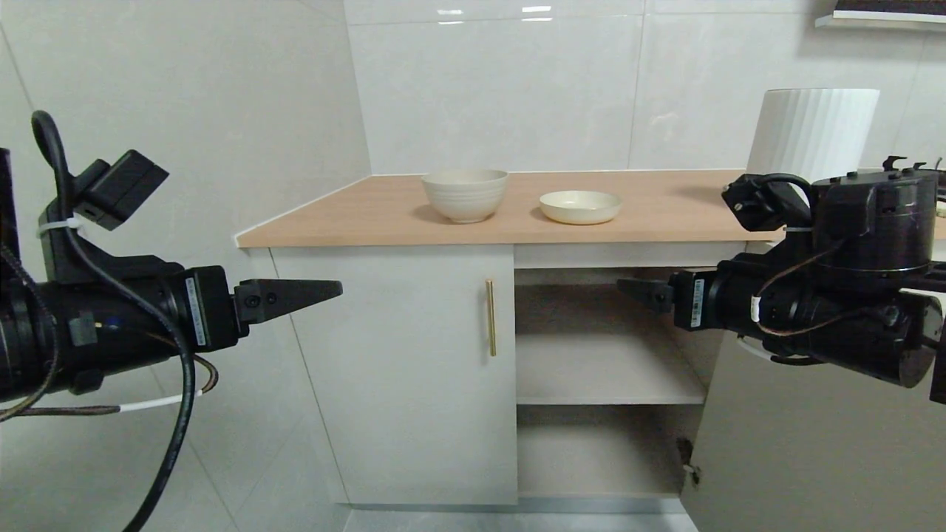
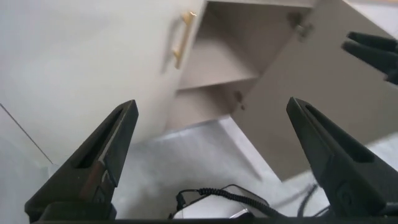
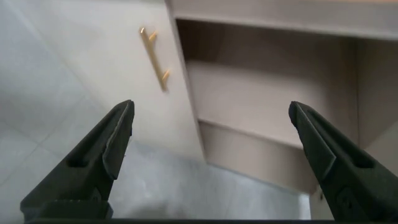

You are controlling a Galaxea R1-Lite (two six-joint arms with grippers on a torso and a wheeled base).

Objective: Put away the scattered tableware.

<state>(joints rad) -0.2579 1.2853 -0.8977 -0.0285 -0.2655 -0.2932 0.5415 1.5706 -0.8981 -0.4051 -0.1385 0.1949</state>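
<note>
A beige ribbed bowl (image 1: 464,194) and a shallow cream plate (image 1: 580,206) sit side by side on the wooden countertop (image 1: 355,214), the plate to the right. Both grippers hang below counter height, in front of the cabinet. My left gripper (image 1: 325,290) is out to the left of the closed door, open and holding nothing (image 2: 211,104). My right gripper (image 1: 628,287) is at the mouth of the open compartment, also open and holding nothing (image 3: 210,106).
The cabinet's left door (image 1: 414,369) is closed and has a gold handle (image 1: 490,318). The right door (image 1: 813,443) is swung open, showing a shelf (image 1: 606,369) and a lower floor. A tall white ribbed container (image 1: 813,133) stands on the counter's right. A tiled wall lies to the left.
</note>
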